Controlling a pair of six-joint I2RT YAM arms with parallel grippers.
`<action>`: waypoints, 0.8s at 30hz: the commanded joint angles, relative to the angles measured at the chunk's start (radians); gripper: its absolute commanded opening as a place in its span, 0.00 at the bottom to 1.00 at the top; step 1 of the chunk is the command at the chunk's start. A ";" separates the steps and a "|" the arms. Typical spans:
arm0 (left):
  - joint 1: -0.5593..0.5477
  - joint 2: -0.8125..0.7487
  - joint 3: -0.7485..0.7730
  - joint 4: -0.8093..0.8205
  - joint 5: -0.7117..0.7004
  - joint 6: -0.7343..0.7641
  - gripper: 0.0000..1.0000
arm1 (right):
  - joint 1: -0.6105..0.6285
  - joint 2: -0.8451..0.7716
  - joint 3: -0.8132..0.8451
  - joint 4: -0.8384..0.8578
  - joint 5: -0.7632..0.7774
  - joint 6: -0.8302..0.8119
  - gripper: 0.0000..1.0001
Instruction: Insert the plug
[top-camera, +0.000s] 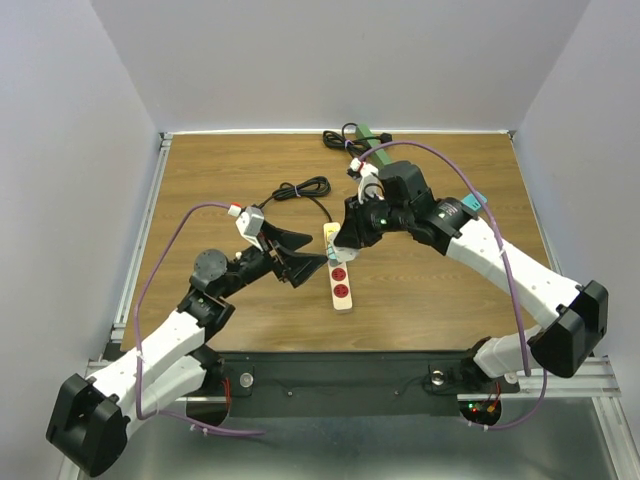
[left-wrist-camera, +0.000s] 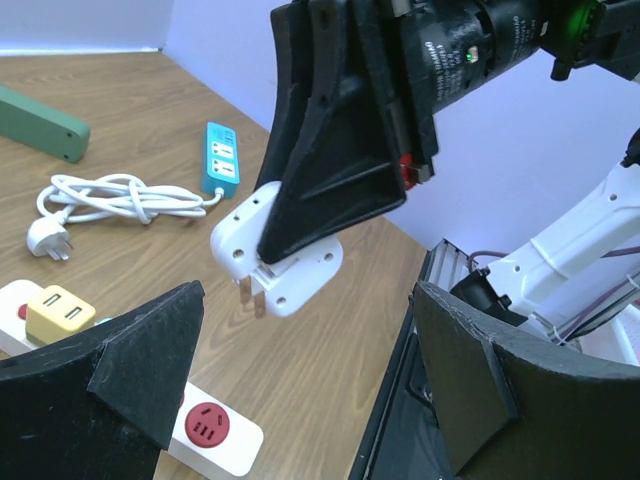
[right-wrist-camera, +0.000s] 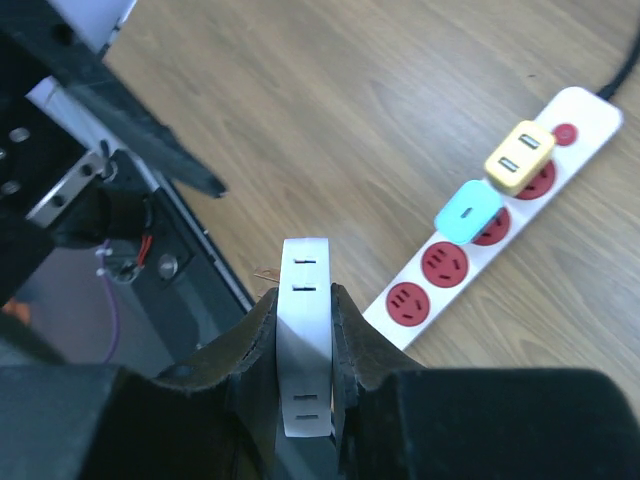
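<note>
My right gripper (right-wrist-camera: 305, 330) is shut on a white plug (right-wrist-camera: 305, 345), whose metal prongs show in the left wrist view (left-wrist-camera: 258, 292). It holds the plug in the air, high above the white power strip (top-camera: 341, 280). The strip has red sockets (right-wrist-camera: 445, 264) and lies on the wooden table. A yellow adapter (right-wrist-camera: 520, 150) and a cyan adapter (right-wrist-camera: 470, 210) sit in the strip, and the two sockets at its near end are free. My left gripper (top-camera: 300, 262) is open and empty, just left of the strip; its fingers (left-wrist-camera: 120, 380) are spread wide.
A black cable coil (top-camera: 300, 190) lies behind the left gripper. A green power strip (top-camera: 377, 142) lies at the back. A small blue power strip (left-wrist-camera: 222, 155) and a coiled white cable with plug lie to the right. The table's black front rail (top-camera: 330, 370) is close.
</note>
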 joint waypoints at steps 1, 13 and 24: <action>0.004 0.023 -0.003 0.092 0.017 -0.019 0.96 | 0.003 -0.043 -0.013 0.112 -0.127 -0.006 0.00; 0.004 0.063 -0.015 0.127 0.015 -0.024 0.92 | 0.001 -0.066 -0.011 0.138 -0.239 0.003 0.00; 0.002 0.139 -0.034 0.285 0.144 -0.085 0.81 | 0.001 -0.080 -0.033 0.172 -0.282 0.022 0.00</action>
